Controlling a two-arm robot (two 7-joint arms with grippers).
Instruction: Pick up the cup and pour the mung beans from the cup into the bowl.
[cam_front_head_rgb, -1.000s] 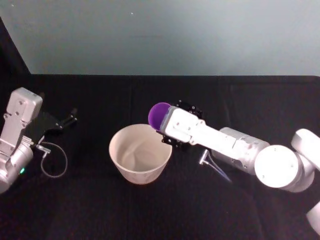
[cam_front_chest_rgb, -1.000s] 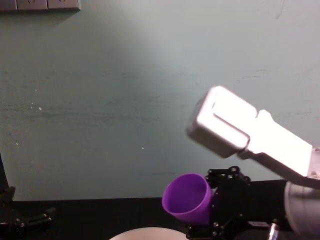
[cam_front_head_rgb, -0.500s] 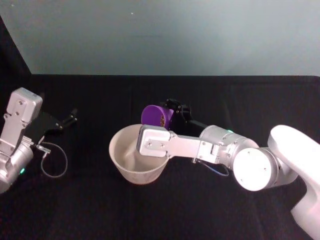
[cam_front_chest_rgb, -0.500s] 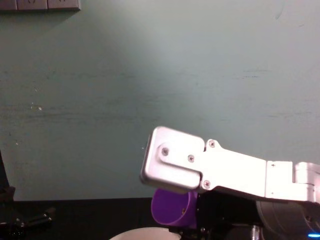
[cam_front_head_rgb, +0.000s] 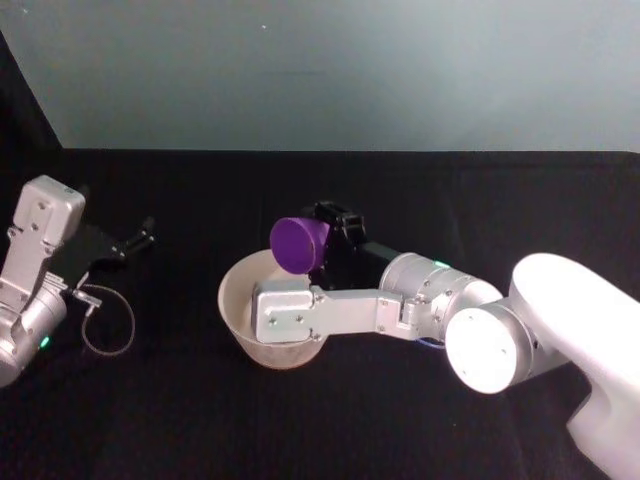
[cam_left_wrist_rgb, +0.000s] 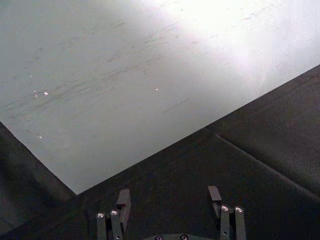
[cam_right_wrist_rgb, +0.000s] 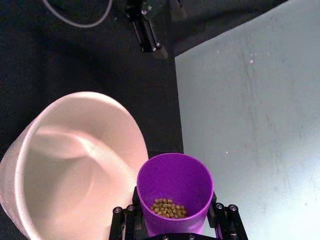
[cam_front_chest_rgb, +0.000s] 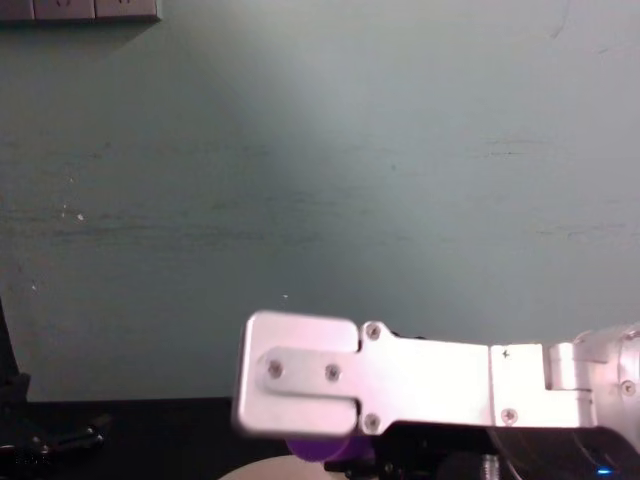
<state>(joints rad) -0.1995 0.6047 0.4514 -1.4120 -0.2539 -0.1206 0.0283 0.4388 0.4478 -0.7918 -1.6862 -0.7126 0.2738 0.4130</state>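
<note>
While my right gripper is pinching the cup, it is hovering at the bowl's far rim; left gripper idling, spread.

The right arm stretches leftward across the front, forearm level; the right gripper is clamped on the cup; the left arm sits at the left edge, the left gripper spread apart.
</note>
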